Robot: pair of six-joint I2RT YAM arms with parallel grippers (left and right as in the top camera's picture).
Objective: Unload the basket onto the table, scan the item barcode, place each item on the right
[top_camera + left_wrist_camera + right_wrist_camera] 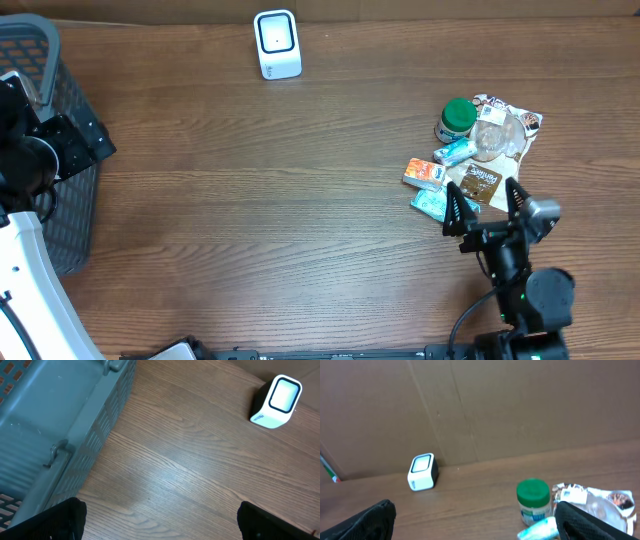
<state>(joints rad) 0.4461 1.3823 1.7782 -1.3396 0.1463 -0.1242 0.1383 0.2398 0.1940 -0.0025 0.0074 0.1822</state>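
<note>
wooden table [300, 200] bears white scanner [277, 44] and item pile [478, 150].

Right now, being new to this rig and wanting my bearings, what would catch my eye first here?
The heap of small packets at the table's right, a green-lidded jar at its far edge, strikes first, with the right hand open at its near edge. Then the white scanner alone at the far edge, and the grey basket on the left.

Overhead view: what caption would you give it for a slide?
Open right gripper by a pile of small packaged goods; white box-shaped barcode scanner across the brown wooden table.
</note>
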